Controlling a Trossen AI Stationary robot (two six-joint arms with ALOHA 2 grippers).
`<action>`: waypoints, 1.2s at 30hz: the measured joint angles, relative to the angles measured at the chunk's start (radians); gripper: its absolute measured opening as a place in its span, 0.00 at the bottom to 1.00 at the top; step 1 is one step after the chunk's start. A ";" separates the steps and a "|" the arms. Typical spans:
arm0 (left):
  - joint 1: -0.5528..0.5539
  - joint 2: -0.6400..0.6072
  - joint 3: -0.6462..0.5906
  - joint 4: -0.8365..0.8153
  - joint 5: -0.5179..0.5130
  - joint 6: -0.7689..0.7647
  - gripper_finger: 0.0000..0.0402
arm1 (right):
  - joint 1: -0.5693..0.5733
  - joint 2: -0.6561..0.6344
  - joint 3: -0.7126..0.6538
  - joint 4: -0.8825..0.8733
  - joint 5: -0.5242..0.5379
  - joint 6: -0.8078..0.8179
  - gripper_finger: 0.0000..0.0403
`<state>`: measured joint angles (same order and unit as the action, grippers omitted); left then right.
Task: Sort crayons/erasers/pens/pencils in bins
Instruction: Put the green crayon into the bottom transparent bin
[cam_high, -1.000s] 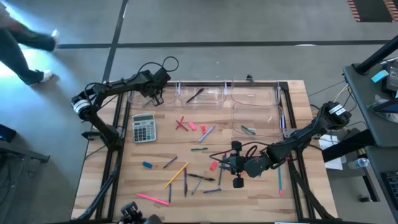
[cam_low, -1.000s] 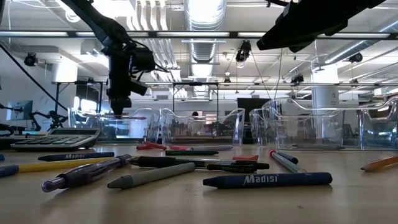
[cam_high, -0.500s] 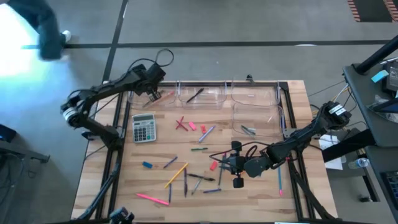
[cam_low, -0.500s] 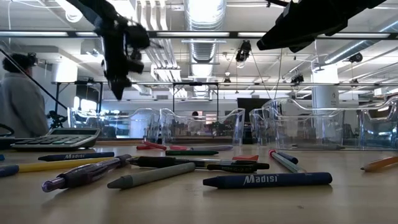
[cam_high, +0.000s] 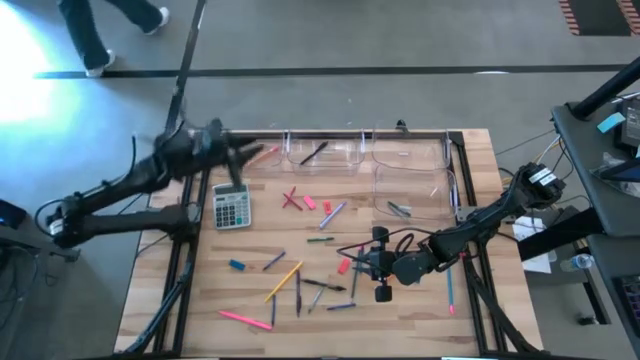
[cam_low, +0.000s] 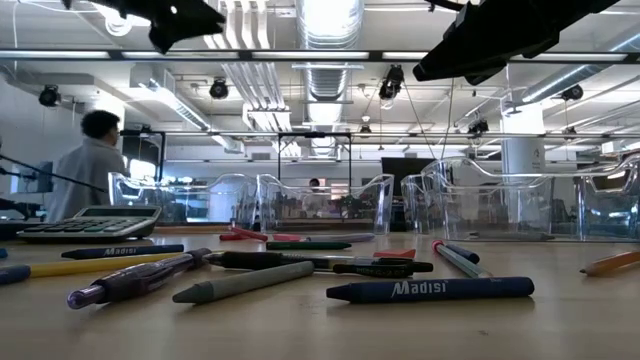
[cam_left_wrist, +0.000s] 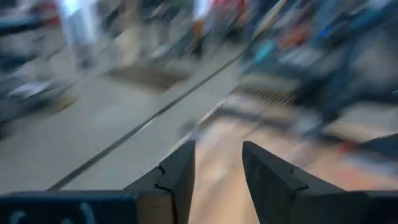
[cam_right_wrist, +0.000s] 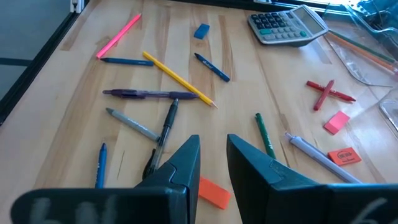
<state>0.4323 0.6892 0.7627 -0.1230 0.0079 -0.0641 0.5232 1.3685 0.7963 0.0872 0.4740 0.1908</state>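
Note:
Crayons, pens, pencils and erasers lie loose on the wooden table: a yellow pencil (cam_high: 283, 283), a pink pencil (cam_high: 240, 317), crossed red crayons (cam_high: 291, 199), pink erasers (cam_high: 309, 203), a blue eraser (cam_high: 236, 265) and an orange eraser (cam_right_wrist: 214, 193). Clear bins (cam_high: 325, 150) stand along the far edge; one holds a dark pen (cam_high: 315, 152). My left gripper (cam_left_wrist: 217, 168) is raised near the far-left corner, open and empty. My right gripper (cam_right_wrist: 213, 152) hovers over the table's middle, its fingers a little apart, with nothing between them.
A grey calculator (cam_high: 231, 207) lies at the left. A second-row bin (cam_high: 410, 195) on the right holds a stick or two. A person walks across the floor beyond the table's far-left side (cam_high: 95, 30).
My left gripper has risen from over the far-left bin and swung back toward the table's left edge, tipping from pointing down to about level. My right arm has kept still.

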 joint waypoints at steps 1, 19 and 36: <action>-0.056 -0.036 -0.051 0.053 -0.020 -0.032 0.27 | 0.000 0.000 0.000 0.000 0.000 0.000 0.18; -0.611 0.062 -0.535 0.697 -0.438 -0.099 0.01 | 0.000 0.000 0.000 0.000 0.026 0.001 0.18; -0.617 0.335 -0.451 0.743 -0.433 -0.075 0.00 | 0.000 0.000 -0.019 -0.002 0.026 0.079 0.18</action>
<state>-0.1844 1.0240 0.3114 0.6201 -0.4248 -0.1390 0.5232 1.3688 0.7770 0.0852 0.4999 0.2699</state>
